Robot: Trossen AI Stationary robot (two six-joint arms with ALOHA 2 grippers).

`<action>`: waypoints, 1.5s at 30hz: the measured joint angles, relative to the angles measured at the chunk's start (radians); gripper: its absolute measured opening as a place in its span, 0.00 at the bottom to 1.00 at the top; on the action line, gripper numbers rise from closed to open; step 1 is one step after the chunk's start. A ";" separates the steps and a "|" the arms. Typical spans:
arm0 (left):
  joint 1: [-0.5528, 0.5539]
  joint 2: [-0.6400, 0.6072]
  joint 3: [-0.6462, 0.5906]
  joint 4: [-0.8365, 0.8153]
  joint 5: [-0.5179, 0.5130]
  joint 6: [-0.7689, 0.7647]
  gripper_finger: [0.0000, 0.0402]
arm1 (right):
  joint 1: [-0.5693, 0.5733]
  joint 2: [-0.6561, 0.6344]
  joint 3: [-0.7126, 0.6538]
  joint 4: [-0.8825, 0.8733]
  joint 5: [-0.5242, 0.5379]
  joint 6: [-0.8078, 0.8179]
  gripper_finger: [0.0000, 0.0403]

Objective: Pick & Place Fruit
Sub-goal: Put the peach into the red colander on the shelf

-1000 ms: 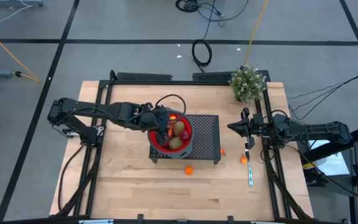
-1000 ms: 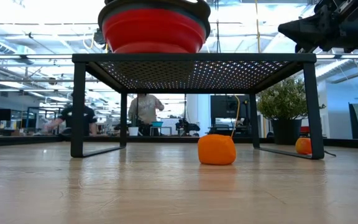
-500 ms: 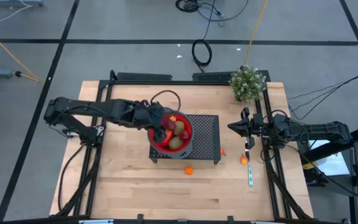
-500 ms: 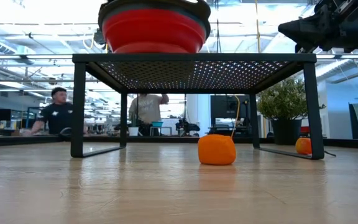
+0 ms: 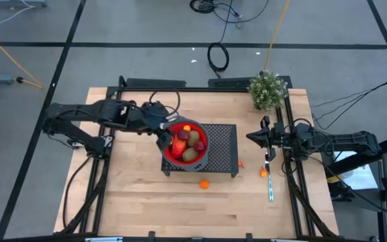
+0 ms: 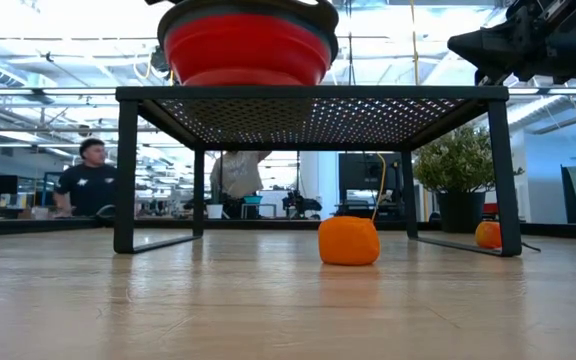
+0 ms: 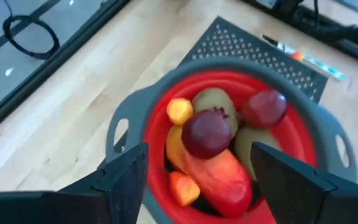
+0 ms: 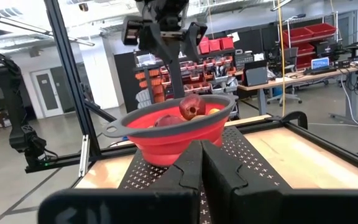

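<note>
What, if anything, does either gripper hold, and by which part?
Nothing. The left gripper is open and empty at the red bowl's rim; the right gripper is shut on nothing, beside the rack.

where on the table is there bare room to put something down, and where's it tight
Bare wood runs along the table's near edge below the black mesh stand, and on its left side under the left arm. The mesh right of the red bowl is free. It is crowded right of the stand: two orange balls, the utensil, the shut right gripper, the plant.
</note>
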 joint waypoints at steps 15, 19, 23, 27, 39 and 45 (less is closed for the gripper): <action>-0.003 -0.019 0.000 -0.025 -0.006 0.048 0.47 | 0.000 0.000 0.000 -0.004 0.001 -0.003 0.00; -0.003 -0.019 0.000 -0.026 -0.005 0.070 0.36 | 0.000 0.000 0.000 -0.006 0.002 -0.003 0.00; -0.003 -0.019 0.000 -0.025 0.008 0.074 0.23 | 0.000 0.000 0.000 -0.008 0.002 -0.003 0.00; -0.003 -0.019 0.000 -0.023 0.031 0.094 0.11 | 0.000 0.000 0.000 -0.011 0.002 -0.003 0.00; -0.002 -0.037 -0.002 -0.004 0.065 0.149 0.01 | 0.000 0.000 0.000 -0.017 0.002 -0.003 0.00; -0.003 -0.036 -0.022 0.020 0.103 0.172 0.01 | 0.000 0.000 0.000 -0.018 0.002 -0.003 0.00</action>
